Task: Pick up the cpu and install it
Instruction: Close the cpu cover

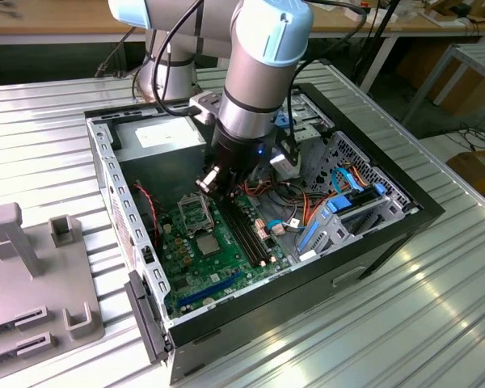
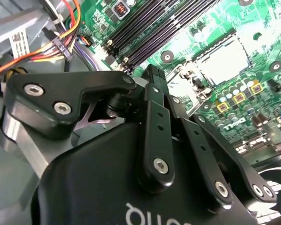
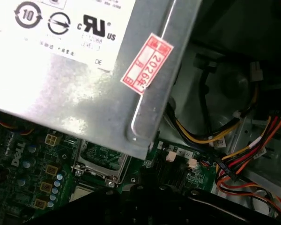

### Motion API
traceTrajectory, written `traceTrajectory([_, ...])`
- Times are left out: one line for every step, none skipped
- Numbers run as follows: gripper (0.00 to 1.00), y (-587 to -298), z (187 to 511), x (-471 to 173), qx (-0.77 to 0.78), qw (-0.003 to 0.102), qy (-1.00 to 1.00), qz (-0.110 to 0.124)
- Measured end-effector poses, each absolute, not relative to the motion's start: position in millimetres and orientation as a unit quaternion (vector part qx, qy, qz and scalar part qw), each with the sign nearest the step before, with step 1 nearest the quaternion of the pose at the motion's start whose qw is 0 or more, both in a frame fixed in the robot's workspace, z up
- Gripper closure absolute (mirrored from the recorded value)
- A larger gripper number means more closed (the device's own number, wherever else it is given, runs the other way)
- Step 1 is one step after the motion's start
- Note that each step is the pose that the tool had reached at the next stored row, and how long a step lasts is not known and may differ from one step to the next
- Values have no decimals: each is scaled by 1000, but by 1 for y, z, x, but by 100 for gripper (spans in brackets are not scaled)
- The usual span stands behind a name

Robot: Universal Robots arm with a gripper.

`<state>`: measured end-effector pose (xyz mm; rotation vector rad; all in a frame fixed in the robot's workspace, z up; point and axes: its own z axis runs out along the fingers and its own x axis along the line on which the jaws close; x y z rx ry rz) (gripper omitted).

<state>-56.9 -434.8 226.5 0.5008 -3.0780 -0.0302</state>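
Black linkage claw [image 1: 211,180] hovers over the green motherboard [image 1: 226,267] in the open black computer case [image 1: 250,331]; it is closed. The pale silver square cpu [image 2: 222,58], which I take to lie in the metal socket frame [image 1: 196,217], should be light, stiff, slick and fragile underneath, so I'd hold it by opposite edges. On the ribbed metal table [image 1: 48,121], a grey plastic fixture [image 1: 32,275] sits at the exterior view's left edge, and coloured cables [image 1: 307,202] crowd the case's right side.
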Motion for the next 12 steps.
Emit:
traceTrajectory([89,-435,226,-57,153,11,-988,-10])
traceTrajectory([89,-435,226,-57,143,11,-990,-10])
traceTrajectory([89,-435,226,-57,135,11,-991,-10])
traceTrajectory([89,-435,226,-57,125,11,-992,-10])
traceTrajectory([89,-435,226,-57,118,11,-993,-10])
traceTrajectory([89,-435,226,-57,107,11,-994,-10])
traceTrajectory([89,-435,226,-57,99,11,-995,-10])
traceTrajectory([89,-435,226,-57,89,11,-996,-11])
traceTrajectory([89,-435,226,-57,85,11,-996,-11])
traceTrajectory([89,-435,226,-57,85,11,-996,-11])
traceTrajectory([89,-435,226,-57,88,11,-996,-11])
traceTrajectory([89,-435,226,-57,98,11,-995,-10])
